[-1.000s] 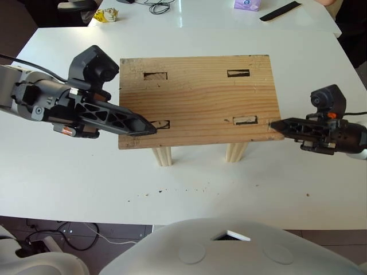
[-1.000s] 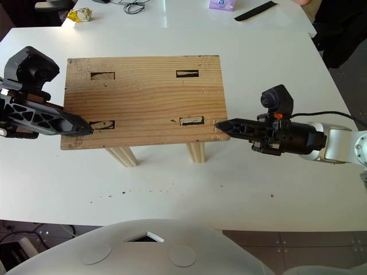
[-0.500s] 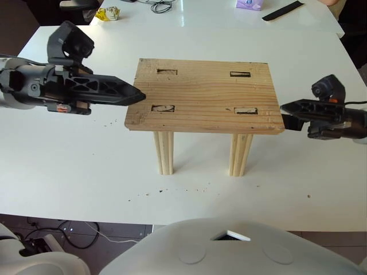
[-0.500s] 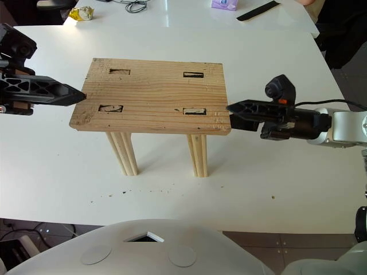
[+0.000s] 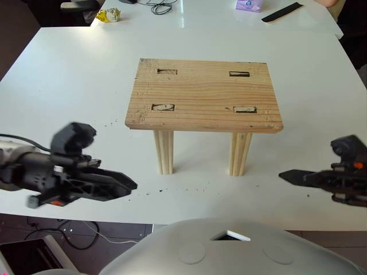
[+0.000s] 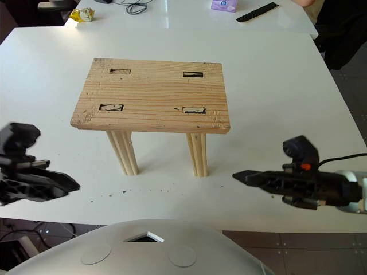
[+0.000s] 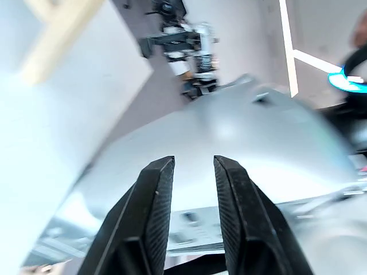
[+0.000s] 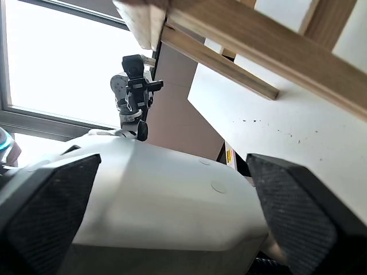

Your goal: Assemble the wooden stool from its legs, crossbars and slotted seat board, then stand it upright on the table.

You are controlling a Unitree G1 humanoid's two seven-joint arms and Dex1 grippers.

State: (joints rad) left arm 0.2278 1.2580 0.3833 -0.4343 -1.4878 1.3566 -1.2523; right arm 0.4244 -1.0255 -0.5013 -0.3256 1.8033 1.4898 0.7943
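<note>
The pale wooden stool (image 5: 203,114) stands upright mid-way across the white worktop (image 5: 74,74), its slotted seat board (image 5: 203,86) level on top of the slatted legs (image 5: 165,152), with a crossbar (image 8: 229,63) under it. The assembly looks finished, with little left but to check that it sits firm. The left gripper (image 5: 129,185) and right gripper (image 5: 284,175) hang near the front edge, well apart from the stool. The left fingers (image 7: 152,200) are narrowly parted and the right fingers (image 8: 287,212) wide apart, both empty.
</note>
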